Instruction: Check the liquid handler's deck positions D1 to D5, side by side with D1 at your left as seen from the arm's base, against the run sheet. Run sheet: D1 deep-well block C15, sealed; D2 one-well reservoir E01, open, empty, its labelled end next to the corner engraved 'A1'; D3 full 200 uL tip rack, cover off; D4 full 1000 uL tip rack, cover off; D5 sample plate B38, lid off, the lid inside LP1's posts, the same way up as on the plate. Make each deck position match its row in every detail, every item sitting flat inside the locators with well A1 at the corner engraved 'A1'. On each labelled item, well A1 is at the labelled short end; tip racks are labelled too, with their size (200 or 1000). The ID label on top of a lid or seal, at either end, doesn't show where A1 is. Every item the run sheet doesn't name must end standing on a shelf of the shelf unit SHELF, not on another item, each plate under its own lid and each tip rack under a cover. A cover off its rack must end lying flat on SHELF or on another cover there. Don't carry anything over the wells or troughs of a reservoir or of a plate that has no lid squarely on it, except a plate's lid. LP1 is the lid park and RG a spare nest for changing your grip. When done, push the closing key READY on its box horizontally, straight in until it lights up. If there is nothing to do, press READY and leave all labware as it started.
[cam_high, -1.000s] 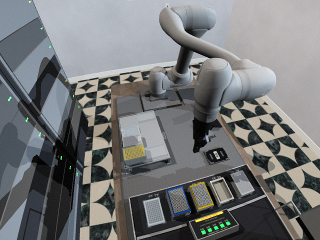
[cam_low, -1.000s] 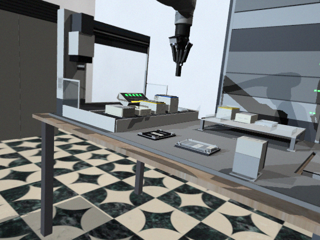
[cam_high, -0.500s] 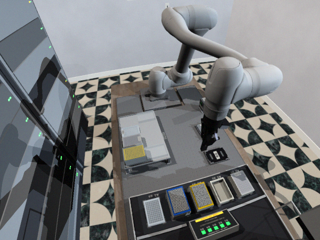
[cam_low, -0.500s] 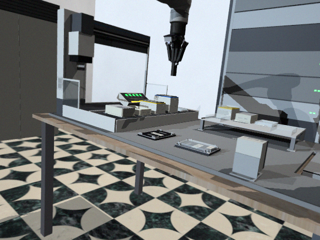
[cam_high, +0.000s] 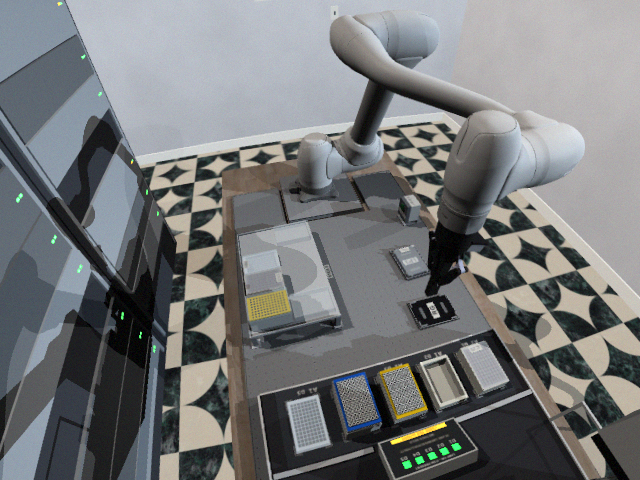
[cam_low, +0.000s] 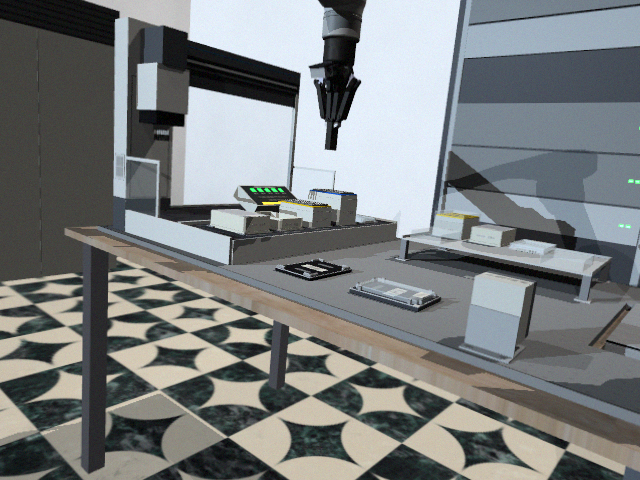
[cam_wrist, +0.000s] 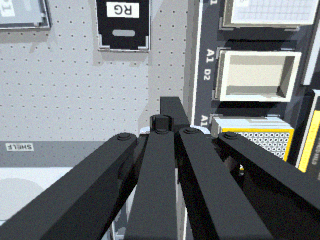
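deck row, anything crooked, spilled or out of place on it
Nothing stands out. The sealed block, reservoir, yellow tip rack, blue tip rack and open plate each sit square and flat in their slots. The reservoir looks empty, with no spill around it.
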